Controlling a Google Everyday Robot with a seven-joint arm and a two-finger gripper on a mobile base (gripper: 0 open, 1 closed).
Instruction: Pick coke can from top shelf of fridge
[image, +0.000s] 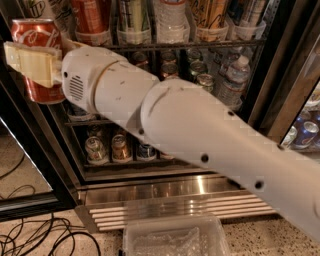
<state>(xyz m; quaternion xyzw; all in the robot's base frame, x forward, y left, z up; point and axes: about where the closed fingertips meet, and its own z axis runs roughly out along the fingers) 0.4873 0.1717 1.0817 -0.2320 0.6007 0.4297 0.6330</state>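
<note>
The red coke can (36, 32) with white script is upright at the upper left, in front of the fridge's left door frame. My gripper (30, 64) is shut on it, with the cream fingers (22, 62) wrapped across its middle. My white arm runs from the can down to the lower right and hides much of the middle racks. The top shelf rail (185, 45) carries tall cans and bottles in clear plastic cups (92, 36). The fridge's ribbed steel base (175, 192) shows below.
Small cans (120, 147) stand on the lowest rack and water bottles (232, 80) on the middle rack at right. A clear plastic bin (175, 237) sits on the floor in front. Black cables (35, 237) lie at lower left. The dark door frame (290, 100) stands at right.
</note>
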